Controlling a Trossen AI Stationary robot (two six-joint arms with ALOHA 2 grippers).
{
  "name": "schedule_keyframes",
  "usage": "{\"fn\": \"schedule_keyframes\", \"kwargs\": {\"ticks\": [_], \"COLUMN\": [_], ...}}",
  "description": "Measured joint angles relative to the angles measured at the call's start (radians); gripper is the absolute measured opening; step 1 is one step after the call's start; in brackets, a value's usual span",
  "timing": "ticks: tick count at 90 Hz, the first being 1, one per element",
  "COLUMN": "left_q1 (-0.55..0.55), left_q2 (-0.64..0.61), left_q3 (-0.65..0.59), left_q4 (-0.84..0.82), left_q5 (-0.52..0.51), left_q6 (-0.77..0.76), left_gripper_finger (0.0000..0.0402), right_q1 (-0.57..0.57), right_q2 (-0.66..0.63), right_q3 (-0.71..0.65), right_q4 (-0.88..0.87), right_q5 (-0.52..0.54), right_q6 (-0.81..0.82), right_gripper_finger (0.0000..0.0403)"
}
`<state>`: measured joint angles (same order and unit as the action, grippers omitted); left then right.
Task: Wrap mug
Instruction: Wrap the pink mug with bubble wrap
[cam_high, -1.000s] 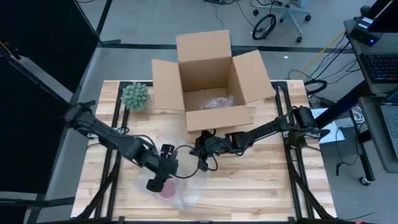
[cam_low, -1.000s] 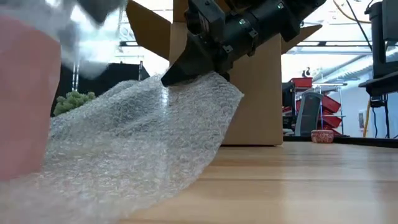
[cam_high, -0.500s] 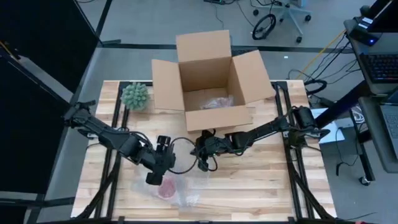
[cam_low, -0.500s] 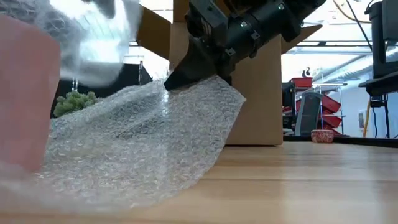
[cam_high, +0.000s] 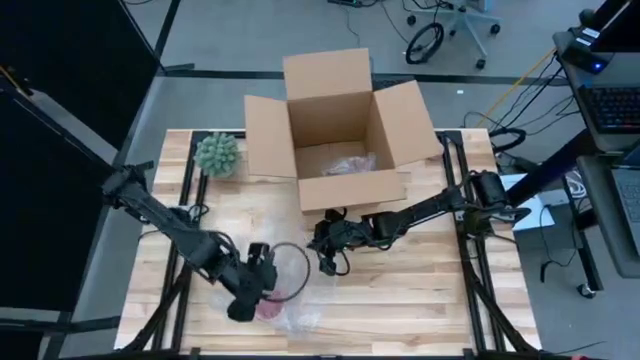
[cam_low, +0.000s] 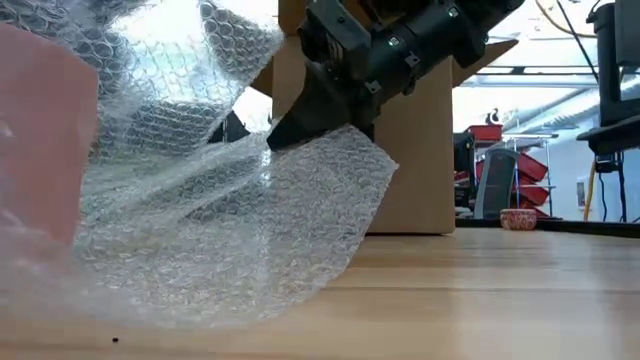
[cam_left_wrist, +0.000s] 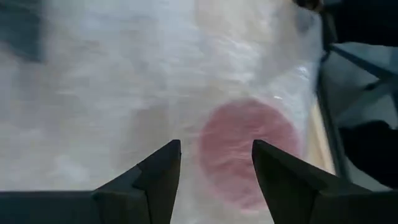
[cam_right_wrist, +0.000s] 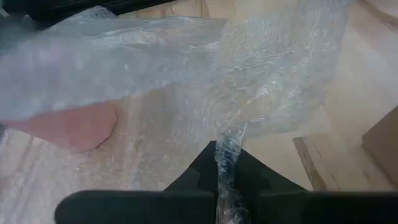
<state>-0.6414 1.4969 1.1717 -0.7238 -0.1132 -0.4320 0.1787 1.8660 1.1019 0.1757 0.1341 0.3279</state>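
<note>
Two dark arms reach over the wooden surface (cam_high: 430, 300) toward its front middle, where a sheet of bubble wrap (cam_low: 230, 230) lies partly draped over a pink mug (cam_high: 268, 303). The mug sits near the front edge, a little toward the left side, with the clear wrap under and around it; in the left wrist view its round pink form (cam_left_wrist: 249, 149) shows blurred through the plastic.

The left tool (cam_high: 252, 283) hovers right at the mug, its fingers (cam_left_wrist: 152, 180) spread apart with nothing between them, pointed down at the wrapped mug. The right tool (cam_high: 326, 246) is nearer the middle of the surface, closed on an edge of the bubble wrap; the right wrist view shows a twisted strip of plastic (cam_right_wrist: 227, 155) pinched between its fingers, and the low view shows the sheet lifted from that pinch and sloping down to the wood.

At the back edge stands an open cardboard box (cam_high: 340, 130), flaps splayed outward, holding a crumpled clear bundle with something pinkish inside (cam_high: 348, 165). A small green plant (cam_high: 217, 154) sits at the back left corner, beside the box.
</note>
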Motion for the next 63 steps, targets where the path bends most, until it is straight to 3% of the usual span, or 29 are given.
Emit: {"fn": "schedule_keyframes", "kwargs": {"ticks": [63], "left_q1": [0.008], "left_q2": [0.245], "left_q3": [-0.017], "left_q4": [0.1], "left_q5": [0.073], "left_q6": [0.027], "left_gripper_finger": [0.0186], "right_q1": [0.0], "right_q2": [0.0], "right_q3": [0.0], "right_q4": [-0.001], "right_q5": [0.0], "right_q6": [0.0], "right_gripper_finger": [0.0]}}
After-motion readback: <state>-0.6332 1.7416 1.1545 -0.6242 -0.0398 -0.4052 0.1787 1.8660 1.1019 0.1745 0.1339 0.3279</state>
